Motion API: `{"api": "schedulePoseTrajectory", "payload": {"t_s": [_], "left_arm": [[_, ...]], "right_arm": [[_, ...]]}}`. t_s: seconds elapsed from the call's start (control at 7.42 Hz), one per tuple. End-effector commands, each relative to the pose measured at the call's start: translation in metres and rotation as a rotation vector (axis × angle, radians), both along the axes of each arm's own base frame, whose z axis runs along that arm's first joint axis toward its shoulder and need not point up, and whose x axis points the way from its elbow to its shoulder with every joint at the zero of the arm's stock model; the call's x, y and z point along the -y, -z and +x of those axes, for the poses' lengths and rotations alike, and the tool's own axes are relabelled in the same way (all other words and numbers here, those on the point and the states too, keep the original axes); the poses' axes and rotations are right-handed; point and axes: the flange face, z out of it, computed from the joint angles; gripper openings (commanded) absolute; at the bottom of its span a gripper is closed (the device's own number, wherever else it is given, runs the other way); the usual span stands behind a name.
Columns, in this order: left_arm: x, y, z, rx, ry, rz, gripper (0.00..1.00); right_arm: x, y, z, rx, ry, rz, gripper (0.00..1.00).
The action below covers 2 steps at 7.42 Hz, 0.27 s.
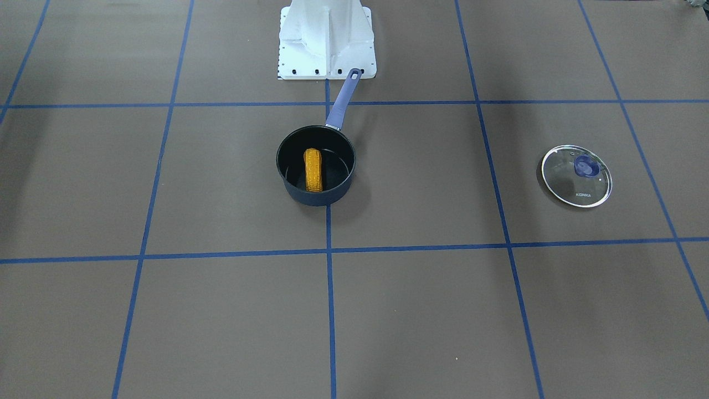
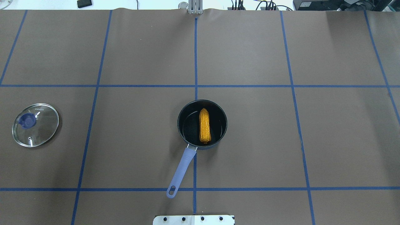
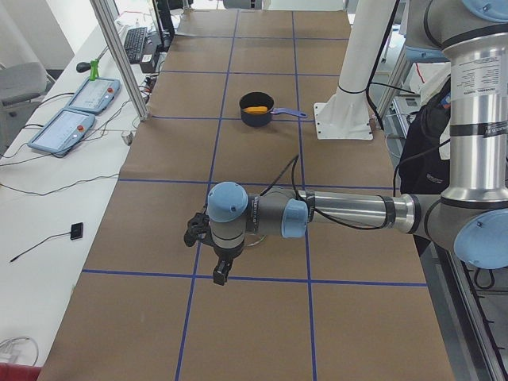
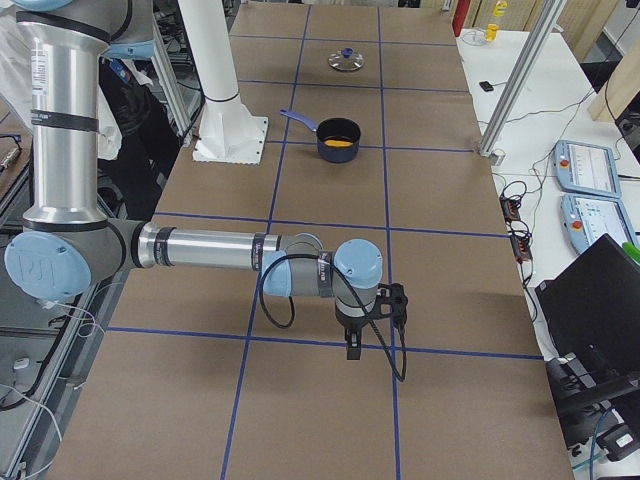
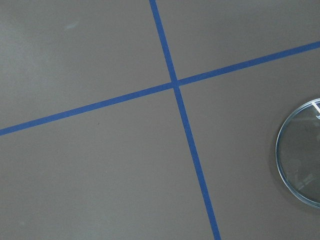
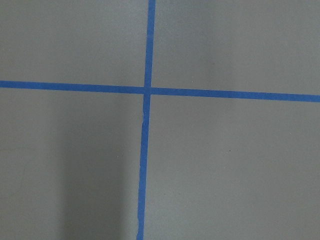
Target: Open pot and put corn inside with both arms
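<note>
- since the corn [image 2: 205, 126] lies lengthwise inside the pot [image 2: 187, 125], mid-table, the task looks done.
- the lid [image 2: 40, 128] rests flat, well apart on the robot's left, leaving the pot's mouth open.
- the left gripper [image 3: 222, 274] and right gripper [image 4: 353, 348] hang at opposite table ends, out of the way; i cannot tell how far either is open.

Left claw [image 3: 220, 277], right claw [image 4: 352, 350] hang pointing down; opening unclear from side.

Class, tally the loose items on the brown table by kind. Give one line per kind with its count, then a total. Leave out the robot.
Pot: 1
Glass lid: 1
Ear of corn: 1
Total: 3
</note>
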Motion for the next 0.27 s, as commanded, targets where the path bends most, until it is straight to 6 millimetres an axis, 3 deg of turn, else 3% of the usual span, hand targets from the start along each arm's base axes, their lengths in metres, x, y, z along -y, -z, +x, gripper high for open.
{"api": "schedulePoseTrajectory", "payload": {"t_s": [0.0,0.13], "left_arm": [[-0.0004,-0.0011,0.0,0.0,0.001,-0.003,0.98],[-0.0004,-0.0011,0.0,0.0,0.0,-0.002,0.98]], "right_arm": [[0.0006,0.0008,0.0,0.0,0.001,0.002,1.0],[-0.0003,-0.0007,0.0,0.0,0.0,-0.002,1.0]]}}
